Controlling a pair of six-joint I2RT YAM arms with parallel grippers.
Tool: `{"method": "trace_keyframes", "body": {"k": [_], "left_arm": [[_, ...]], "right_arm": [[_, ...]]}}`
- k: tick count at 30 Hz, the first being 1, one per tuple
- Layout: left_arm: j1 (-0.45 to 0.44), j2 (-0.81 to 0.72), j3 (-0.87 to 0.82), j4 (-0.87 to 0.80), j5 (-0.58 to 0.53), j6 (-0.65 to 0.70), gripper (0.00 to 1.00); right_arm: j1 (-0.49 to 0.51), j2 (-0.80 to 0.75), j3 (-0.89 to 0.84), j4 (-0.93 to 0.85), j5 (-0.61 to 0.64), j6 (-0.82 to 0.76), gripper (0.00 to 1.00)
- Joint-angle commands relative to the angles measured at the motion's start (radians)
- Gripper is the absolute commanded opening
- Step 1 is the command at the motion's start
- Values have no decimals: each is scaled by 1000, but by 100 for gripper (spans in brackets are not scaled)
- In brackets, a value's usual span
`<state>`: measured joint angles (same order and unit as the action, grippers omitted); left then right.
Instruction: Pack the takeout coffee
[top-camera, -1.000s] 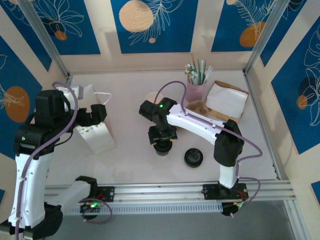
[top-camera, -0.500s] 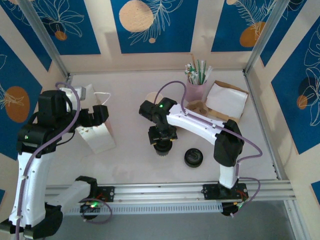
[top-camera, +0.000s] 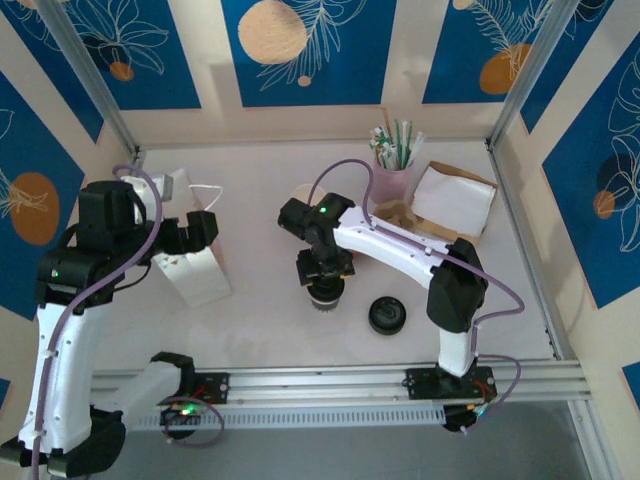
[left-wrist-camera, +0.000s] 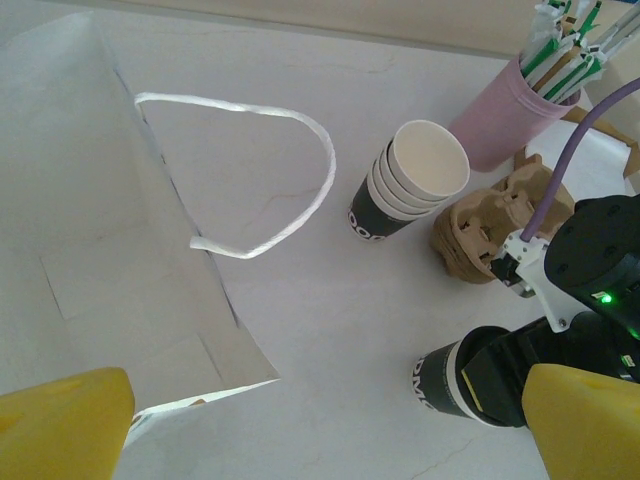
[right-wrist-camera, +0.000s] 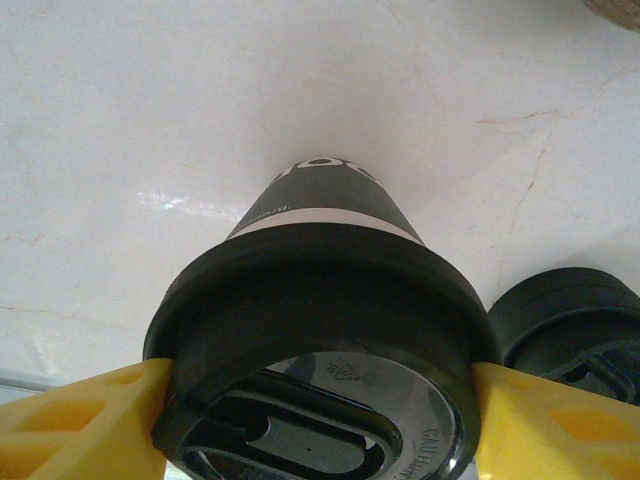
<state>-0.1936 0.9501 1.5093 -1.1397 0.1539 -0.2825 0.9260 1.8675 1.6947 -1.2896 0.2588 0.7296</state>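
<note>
Top view: right claw (top-camera: 322, 281) grasps the coffee (top-camera: 322, 298) mid-table, nearly still in the last second; left wrist: left claw (left-wrist-camera: 325, 430) gapes over the bag (left-wrist-camera: 90, 250), coffee at four o'clock; right wrist: fingers (right-wrist-camera: 70, 420) pinch the lid (right-wrist-camera: 320, 300); transfer likely beginning.

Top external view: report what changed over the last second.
The right tool, shut on the takeout coffee at its lid, held it nearly still. The left tool, open beside the paper bag, edged a little rightward. Nothing was grasped or released. The loose black lid, cup stack and bag stayed put.
</note>
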Motion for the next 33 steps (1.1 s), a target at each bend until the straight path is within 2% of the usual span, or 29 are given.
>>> {"method": "trace_keyframes", "body": {"k": [1, 18, 33], "left_arm": [[9, -12, -9, 23, 24, -13, 100], [8, -10, -12, 29, 42, -23, 100], [8, -8, -30, 40, 41, -24, 100]], "right_arm": [[-11, 23, 6, 0, -9, -12, 71], [-5, 31, -63, 14, -11, 7, 71], [61, 72, -173, 1, 14, 46, 71]]}}
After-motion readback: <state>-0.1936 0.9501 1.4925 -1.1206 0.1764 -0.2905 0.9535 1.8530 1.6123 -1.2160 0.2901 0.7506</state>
